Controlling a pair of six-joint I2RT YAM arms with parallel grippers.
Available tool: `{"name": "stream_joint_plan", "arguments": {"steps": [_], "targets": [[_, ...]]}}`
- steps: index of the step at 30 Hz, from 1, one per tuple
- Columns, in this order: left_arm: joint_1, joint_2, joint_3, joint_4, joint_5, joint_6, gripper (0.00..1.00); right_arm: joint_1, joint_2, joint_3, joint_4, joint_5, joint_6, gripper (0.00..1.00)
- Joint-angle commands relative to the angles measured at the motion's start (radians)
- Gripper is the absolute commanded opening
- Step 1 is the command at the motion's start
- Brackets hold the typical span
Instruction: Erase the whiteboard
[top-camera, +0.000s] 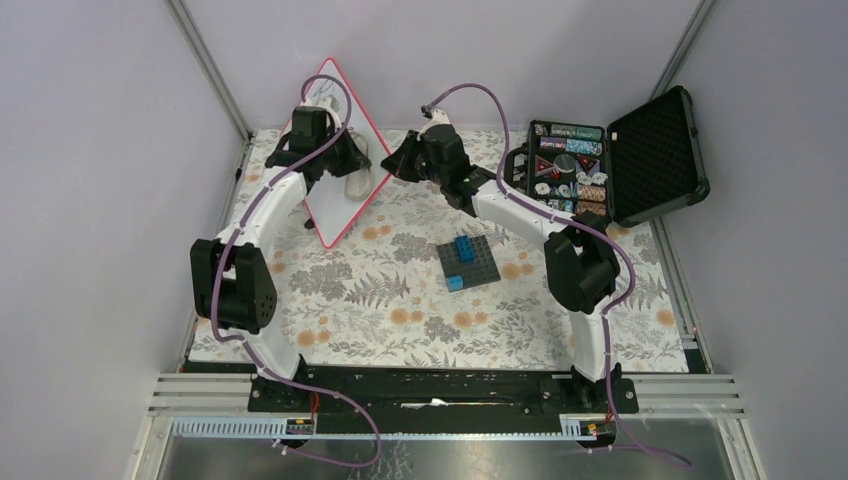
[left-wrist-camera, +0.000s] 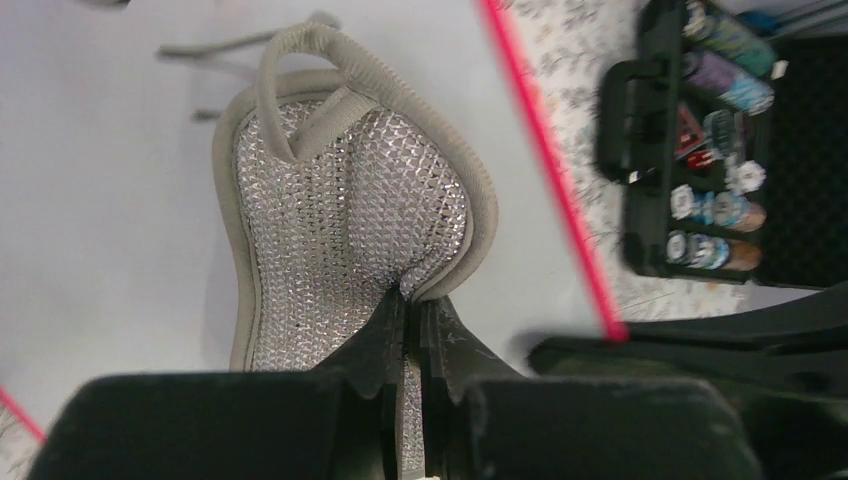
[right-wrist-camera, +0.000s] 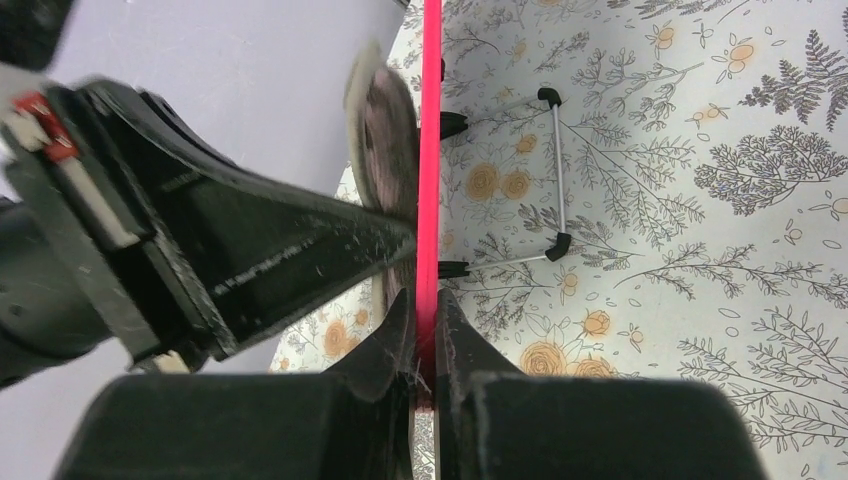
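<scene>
The whiteboard, white with a thin red-pink frame, stands tilted at the back left of the table. My left gripper is shut on a silver mesh wiping pad with a beige rim, which lies flat against the board's white face. Faint grey strokes show beside the pad's top loop. My right gripper is shut on the board's red right edge. In the right wrist view the pad appears edge-on beside the left gripper's black fingers.
A wire stand props the board from behind on the floral cloth. A dark baseplate with blue bricks lies mid-table. An open black case of small capped bottles sits at the back right.
</scene>
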Motion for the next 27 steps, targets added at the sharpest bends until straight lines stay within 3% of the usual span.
{"name": "stream_joint_plan", "arguments": {"steps": [1,5,11,15,27], "targets": [[-0.057,0.083,0.163,0.104,0.112,-0.078,0.0,0.053,-0.036,-0.009,0.099,-0.143,-0.021,0.0],[-0.05,0.186,0.287,-0.017,0.025,-0.065,0.0,0.061,-0.037,0.0,0.079,-0.145,-0.03,0.0],[0.087,0.209,0.193,-0.032,0.034,-0.128,0.0,0.064,-0.048,-0.026,0.082,-0.133,-0.044,0.0],[0.147,0.197,0.155,-0.056,-0.038,-0.146,0.0,0.075,-0.038,-0.052,0.142,-0.144,-0.047,0.0],[0.114,0.235,0.152,0.056,0.177,-0.147,0.0,0.099,-0.022,-0.067,0.173,-0.128,-0.09,0.0]]}}
